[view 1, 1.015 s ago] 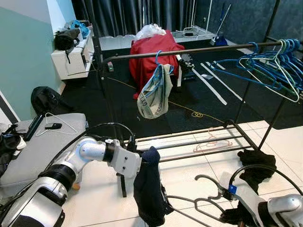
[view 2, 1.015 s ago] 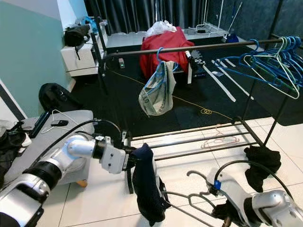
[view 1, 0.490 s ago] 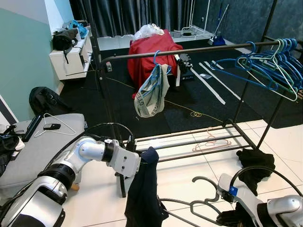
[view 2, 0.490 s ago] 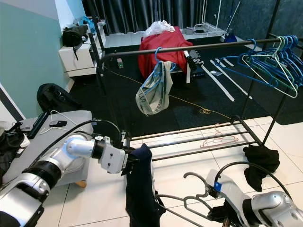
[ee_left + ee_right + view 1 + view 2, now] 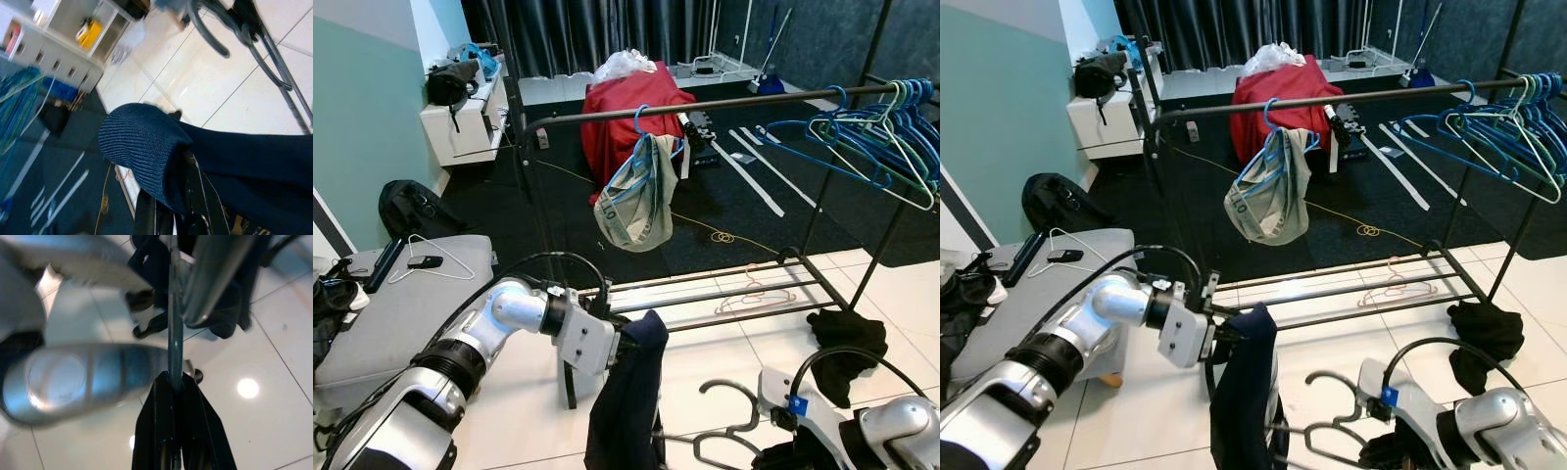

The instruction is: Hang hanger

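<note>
A dark navy garment (image 5: 628, 401) hangs from my left gripper (image 5: 625, 343), which is shut on its upper end low in front of the clothes rack. In the left wrist view the navy cloth (image 5: 146, 142) covers the fingers. My right gripper (image 5: 172, 379) is shut on the thin rod of a grey hanger (image 5: 724, 394), held low at the bottom right with its hook pointing up. The rack's dark rail (image 5: 724, 102) runs across above. On it hang a pale garment on a blue hanger (image 5: 634, 196) and several blue hangers (image 5: 871, 127).
A grey bench (image 5: 401, 313) with a white hanger (image 5: 435, 262) stands at my left, a black bag (image 5: 411, 206) behind it. A black garment (image 5: 847, 333) lies on the tiles at right. A pink hanger (image 5: 754, 292) rests on the rack's lower bars.
My left gripper has moved right, carrying the navy garment with it. The grey hanger in my right gripper has moved a little.
</note>
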Available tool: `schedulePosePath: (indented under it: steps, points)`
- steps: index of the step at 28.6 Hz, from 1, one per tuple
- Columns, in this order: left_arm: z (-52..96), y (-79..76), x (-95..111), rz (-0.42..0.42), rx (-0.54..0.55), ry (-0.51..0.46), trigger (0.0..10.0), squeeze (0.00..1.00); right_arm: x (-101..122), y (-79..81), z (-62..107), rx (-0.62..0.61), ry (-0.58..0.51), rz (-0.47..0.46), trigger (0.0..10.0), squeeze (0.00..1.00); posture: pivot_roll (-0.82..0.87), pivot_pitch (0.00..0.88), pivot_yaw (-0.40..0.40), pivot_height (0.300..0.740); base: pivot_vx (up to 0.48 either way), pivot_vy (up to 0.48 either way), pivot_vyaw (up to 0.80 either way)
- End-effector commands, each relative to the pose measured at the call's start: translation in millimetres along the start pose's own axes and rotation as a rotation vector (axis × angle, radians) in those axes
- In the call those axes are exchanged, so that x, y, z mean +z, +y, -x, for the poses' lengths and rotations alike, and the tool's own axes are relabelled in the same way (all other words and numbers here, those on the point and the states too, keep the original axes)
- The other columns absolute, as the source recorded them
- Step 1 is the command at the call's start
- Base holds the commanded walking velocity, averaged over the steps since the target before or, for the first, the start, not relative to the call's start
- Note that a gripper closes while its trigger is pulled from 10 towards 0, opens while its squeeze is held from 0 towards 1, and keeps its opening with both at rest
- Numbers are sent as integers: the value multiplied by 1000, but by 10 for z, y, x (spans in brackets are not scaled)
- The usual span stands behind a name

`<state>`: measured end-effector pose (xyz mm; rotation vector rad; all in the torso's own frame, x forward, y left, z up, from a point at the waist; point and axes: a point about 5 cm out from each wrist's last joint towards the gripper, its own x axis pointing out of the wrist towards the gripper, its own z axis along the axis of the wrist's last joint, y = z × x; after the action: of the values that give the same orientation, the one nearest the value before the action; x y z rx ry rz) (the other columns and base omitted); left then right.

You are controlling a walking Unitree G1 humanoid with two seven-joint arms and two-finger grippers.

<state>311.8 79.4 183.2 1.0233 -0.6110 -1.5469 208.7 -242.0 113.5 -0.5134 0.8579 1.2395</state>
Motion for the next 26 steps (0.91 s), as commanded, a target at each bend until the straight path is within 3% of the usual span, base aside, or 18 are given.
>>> schedulePosePath:
  steps: [1,2,6,11,12,13,16,18,22,25,26]
  points:
    - [-21,11,36,-3,-7,-25,10000,0,-8,11,0,45,25,55,10000,0,-108,51,71,740,0,0,0]
    - [-19,0,29,-2,-23,-20,10000,0,-10,-30,24,41,47,117,10000,0,-113,52,68,740,0,0,0]
    - [-24,-31,32,19,-35,-26,10000,0,13,-103,20,12,76,215,10000,0,-111,53,67,740,0,0,0]
    - [-49,-36,58,41,-37,-46,10000,0,26,-126,-7,4,90,259,10000,0,-110,53,66,740,0,0,0]
    - [-113,-24,112,89,-37,-90,10000,0,40,-169,-64,-15,114,326,10000,0,-109,56,63,740,0,0,0]
    - [-113,-24,112,89,-37,-90,10000,0,40,-169,-64,-15,114,326,10000,0,-109,56,63,740,0,0,0]
    - [-341,28,271,251,-51,-219,10000,0,167,-318,-237,-135,109,545,10000,0,-110,56,55,740,0,0,0]
    - [-365,65,283,288,-23,-240,10000,0,200,-340,-260,-160,76,580,10000,0,-111,58,55,740,0,0,0]
    - [-286,183,246,365,99,-273,10000,0,184,-378,-244,-239,-18,587,10000,0,-117,57,56,740,0,0,0]
    - [-108,229,191,386,197,-251,10000,0,42,-412,-176,-335,-80,465,10000,0,-117,56,55,740,0,0,0]
    - [-108,229,191,386,197,-251,10000,0,42,-412,-176,-335,-80,465,10000,0,-117,56,55,740,0,0,0]
